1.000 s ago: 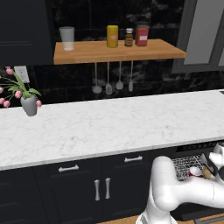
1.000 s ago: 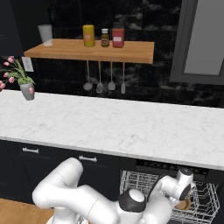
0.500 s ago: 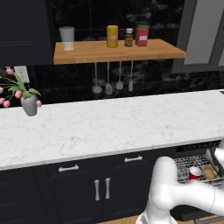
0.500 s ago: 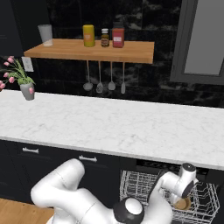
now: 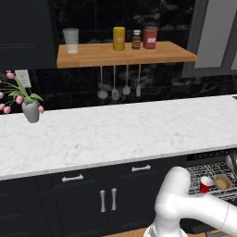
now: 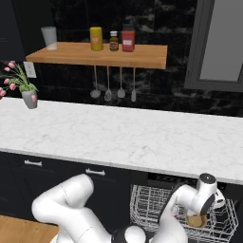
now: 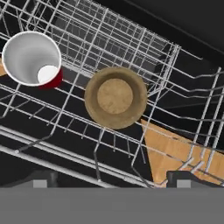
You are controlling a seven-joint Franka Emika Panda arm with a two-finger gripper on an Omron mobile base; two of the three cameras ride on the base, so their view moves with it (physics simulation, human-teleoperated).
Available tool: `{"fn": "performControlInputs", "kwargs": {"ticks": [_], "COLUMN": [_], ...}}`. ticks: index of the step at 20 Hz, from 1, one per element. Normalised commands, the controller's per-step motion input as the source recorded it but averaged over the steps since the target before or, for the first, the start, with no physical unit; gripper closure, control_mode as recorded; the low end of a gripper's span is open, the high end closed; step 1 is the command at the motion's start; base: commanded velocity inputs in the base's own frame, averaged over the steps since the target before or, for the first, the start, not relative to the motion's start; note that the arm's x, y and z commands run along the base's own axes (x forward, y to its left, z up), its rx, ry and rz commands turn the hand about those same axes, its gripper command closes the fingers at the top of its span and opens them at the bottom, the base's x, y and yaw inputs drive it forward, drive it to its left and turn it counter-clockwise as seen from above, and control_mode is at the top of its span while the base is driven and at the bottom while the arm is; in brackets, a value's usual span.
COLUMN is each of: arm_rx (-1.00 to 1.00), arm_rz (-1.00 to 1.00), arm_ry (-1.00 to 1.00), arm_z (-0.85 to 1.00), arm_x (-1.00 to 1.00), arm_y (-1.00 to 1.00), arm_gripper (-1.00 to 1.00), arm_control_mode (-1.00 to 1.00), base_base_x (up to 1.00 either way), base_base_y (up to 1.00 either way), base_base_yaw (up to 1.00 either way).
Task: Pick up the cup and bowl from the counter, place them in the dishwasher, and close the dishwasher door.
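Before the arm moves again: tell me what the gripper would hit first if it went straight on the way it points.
Probably the bowl, sitting in the dishwasher rack dead ahead of the open gripper; the cup lies off that line.

The bowl, shallow, round and tan-brown, sits upright in the grey wire rack of the dishwasher. The cup, red with a white inside, stands upright in the same rack, just beside the bowl and apart from it. The white marble-look tabletop runs above the rack.
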Motion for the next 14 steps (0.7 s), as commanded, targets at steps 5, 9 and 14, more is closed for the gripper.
{"fn": "performControlInputs", "kwargs": {"ticks": [5, 9, 14], "arm_rx": [0.05, 0.09, 0.11], "arm_rz": [-0.13, -0.1, -0.09], "arm_ry": [-0.1, -0.12, -0.2], "arm_z": [0.16, 0.24, 0.39], "arm_x": [0.0, 0.0, -0.01], "arm_y": [0.0, 0.0, 0.0], "arm_gripper": [-1.0, -1.0, -1.0], "arm_control_mode": [-1.0, -1.0, -1.0], "base_base_x": [0.0, 0.0, 0.0], "base_base_y": [0.0, 0.0, 0.0], "base_base_yaw": [0.0, 0.0, 0.0]}}
